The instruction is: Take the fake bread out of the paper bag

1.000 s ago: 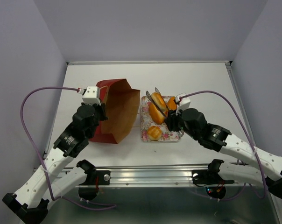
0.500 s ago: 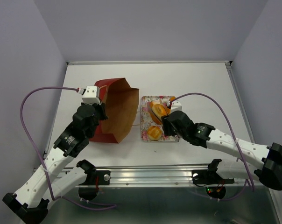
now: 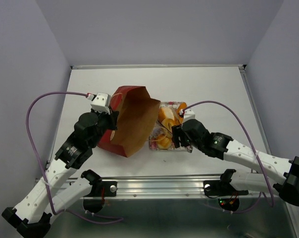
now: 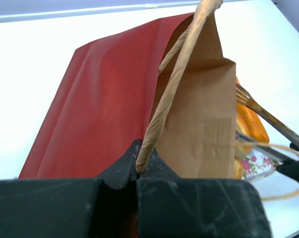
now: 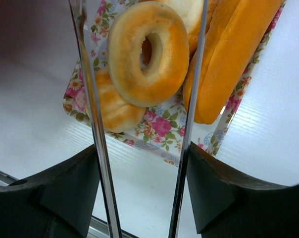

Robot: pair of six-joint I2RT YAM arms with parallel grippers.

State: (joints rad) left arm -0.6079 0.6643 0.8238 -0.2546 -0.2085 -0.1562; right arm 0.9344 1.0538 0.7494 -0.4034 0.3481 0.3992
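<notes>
Red paper outside, brown kraft inside: the tall rectangular paper bag point(image 3: 132, 121) lay tipped on the white table point(image 3: 214, 89), its mouth turned toward the robot's right.

- The left gripper point(image 4: 138, 171) was closed tight on the bag's thin twisted cord handle point(image 4: 174, 84), at the near rim. Judged purpose: to hold the mouth propped open and lean the bag toward the tray so its contents stay reachable.
- The fake bread sat outside the bag on a rectangular floral-print tray point(image 5: 139, 136), just beside the bag's mouth.
- The wrist view showed 3 pieces clearly:
  - a glossy golden ring-shaped pastry point(image 5: 134, 84);
  - a round bun point(image 5: 112, 106) on which the ring leaned;
  - a long orange loaf point(image 5: 228, 59) along the tray's far side.
- A paler piece showed at the top edge, too cropped to name.
- No bread showed in the visible part of the brown interior. The bag's bottom could not be seen.
- The right gripper point(image 3: 170, 133) hovered over the tray. The 2 long metal arms of its tongs were spread apart and flanked the ring. Nothing was pinched between them, so the tongs stood open and empty.
- Judged reason for the spread: the wide stance clears the ring on both sides.
- The overhead view showed the bag's open edge overlapping the tray's far-left corner. Whether they touched could not be told.

Writing: none legible anywhere. There was no brand or label on the bag, only a taped kraft seam on its inner wall. The tray carried pink flowers and no text.
</notes>
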